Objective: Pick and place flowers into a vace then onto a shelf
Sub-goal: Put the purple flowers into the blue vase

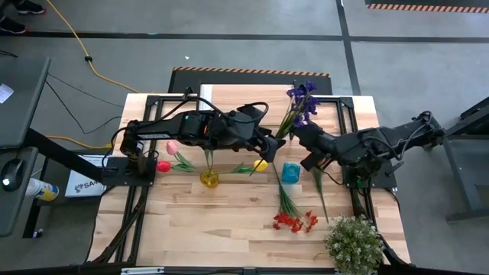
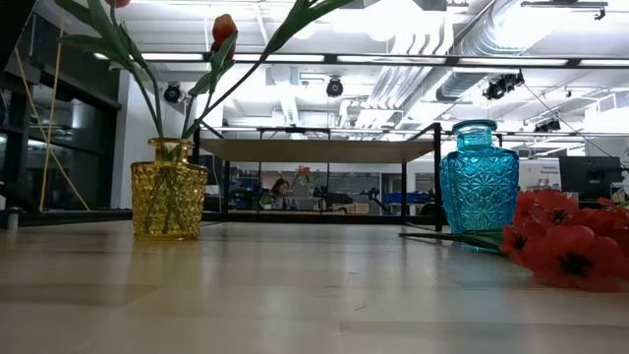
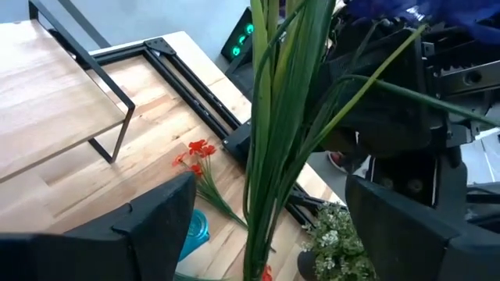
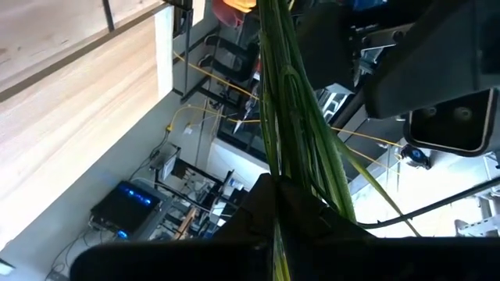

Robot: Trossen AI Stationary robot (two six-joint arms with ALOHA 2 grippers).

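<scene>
Jaws of the left gripper [image 1: 276,143] are seen spread wide, with green stems passing between the two dark fingers [image 3: 156,226] in the left wrist view; whether the stems are touched cannot be told. Jaws of the right gripper [image 1: 299,134] are clenched on the stems of the purple spray [image 1: 301,98], whose blooms lie over the far middle of the table. Both grippers are held near each other, above the table's centre, just behind the blue vase [image 1: 290,173].

A yellow glass vase [image 1: 208,178] is stood left of centre, upright, with a pink tulip [image 1: 172,147], a red tulip [image 1: 163,166] and a yellow tulip [image 1: 260,164] leaning out of it on long stems. The blue vase is stood upright and holds no flower. Between the two vases, open tabletop is seen in the low view.

A red small-blossom spray [image 1: 289,221] is laid flat on the wooden table [image 1: 199,229], its stems reaching toward the blue vase and its blooms near the front right. A bushy potted plant [image 1: 354,243] is placed at the front right corner, close to the table edge.

The shelf [image 1: 229,93] is set along the far edge, its plank top showing behind the vases in the low view. The front left quarter of the table is left bare.
</scene>
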